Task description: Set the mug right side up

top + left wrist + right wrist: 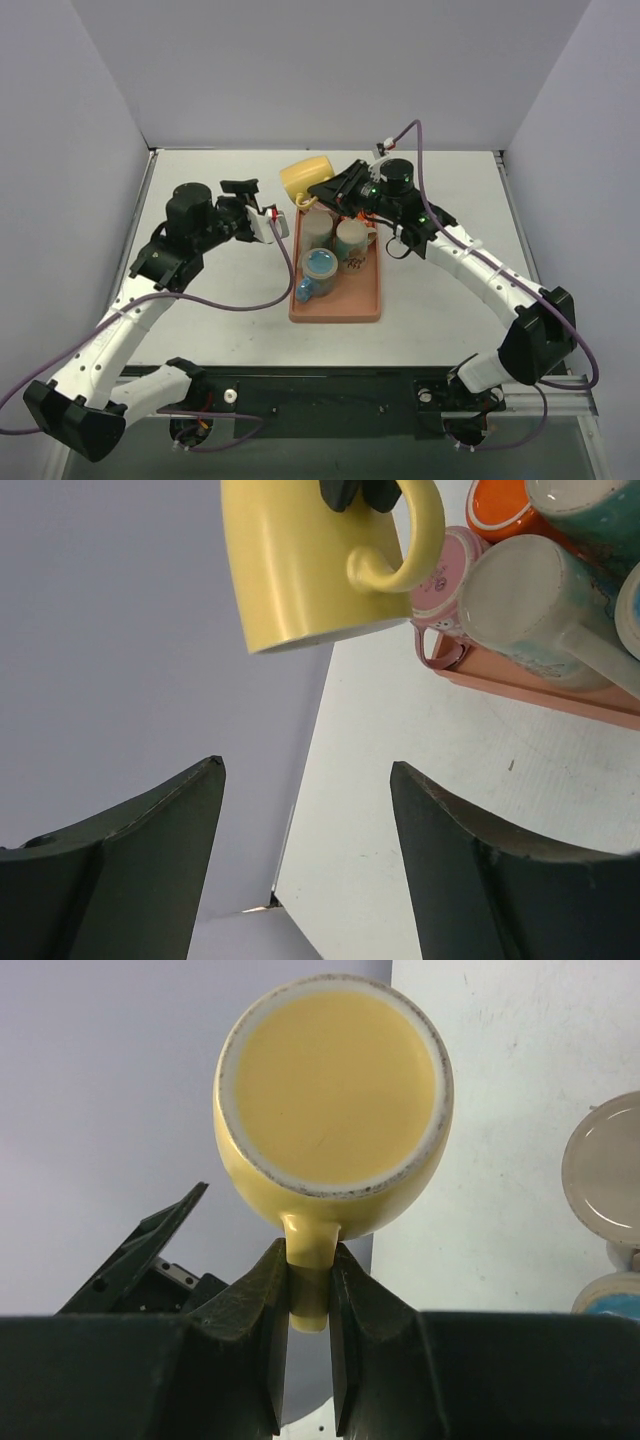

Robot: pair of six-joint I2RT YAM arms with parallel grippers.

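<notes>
The yellow mug (303, 178) hangs in the air over the table behind the tray's far left corner, tilted on its side. My right gripper (318, 192) is shut on its handle. In the right wrist view the handle sits pinched in the gripper (309, 1270) and the mug's base (335, 1090) faces the camera. My left gripper (262, 205) is open and empty just left of the tray. In the left wrist view the mug (300, 560) is ahead of the gripper (305, 770), well apart from it.
A pink tray (335, 305) at the table's middle holds several mugs: a beige one (317, 232), a patterned one (350, 240), a blue one (320, 265). The left wrist view shows a pink mug (447, 580) and an orange one (505, 505). Grey walls enclose the table.
</notes>
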